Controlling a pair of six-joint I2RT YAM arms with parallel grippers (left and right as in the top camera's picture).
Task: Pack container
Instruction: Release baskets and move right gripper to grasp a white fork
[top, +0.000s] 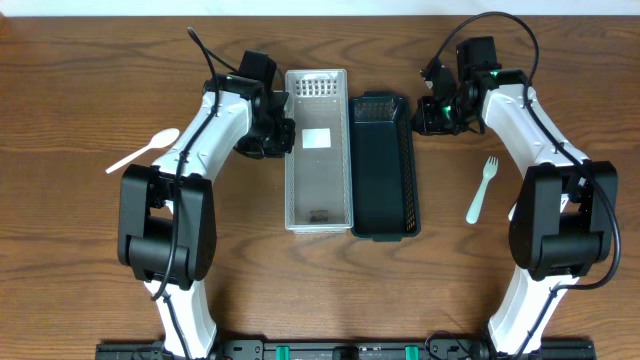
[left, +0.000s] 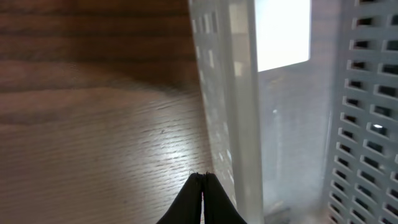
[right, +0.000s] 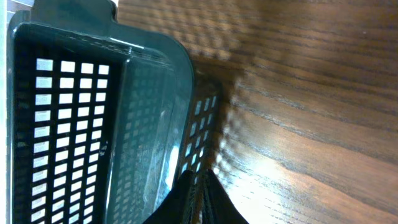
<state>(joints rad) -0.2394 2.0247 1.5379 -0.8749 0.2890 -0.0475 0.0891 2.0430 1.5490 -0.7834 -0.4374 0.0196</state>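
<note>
On a wood-grain table (top: 90, 80), we see a white basket (top: 318, 190) and a dark basket (top: 383, 180) side by side. The left gripper (left: 202, 180) is pinched closed, empty, beside the white one. Whether the right gripper (right: 194, 180) is parted, we cannot tell.

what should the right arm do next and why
Probably swing the right gripper away from the dark basket and over the fork. The fork lies loose on the table on that arm's side, outside the basket, while the gripper sits at the basket's corner.
</note>
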